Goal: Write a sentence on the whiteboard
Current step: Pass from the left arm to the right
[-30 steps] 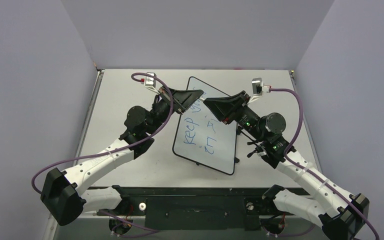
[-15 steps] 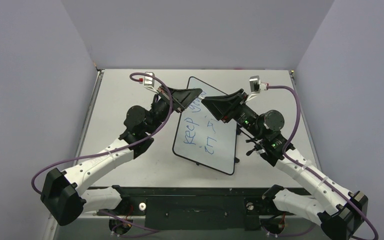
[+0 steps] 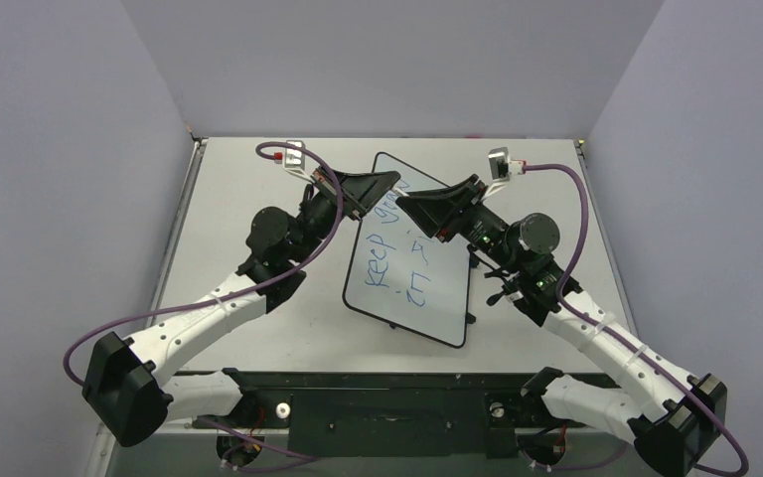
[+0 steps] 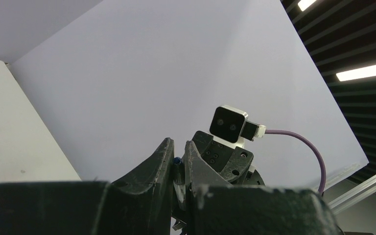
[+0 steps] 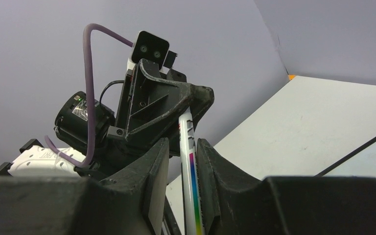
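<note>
Jaws on the left gripper are pinched together on the far end of a slim white marker pen with a rainbow stripe. The right gripper has it between its jaws, can't tell if they're biting. Glossy white rounded-corner whiteboard lies askew on the pale worktop under both, its wobbly blue sentence starting "Keep".

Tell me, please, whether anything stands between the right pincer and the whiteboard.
Nothing visible does: the right pincer, open loosely around a marker whose other end sits in the left pincer, hangs over the whiteboard's far half.
</note>
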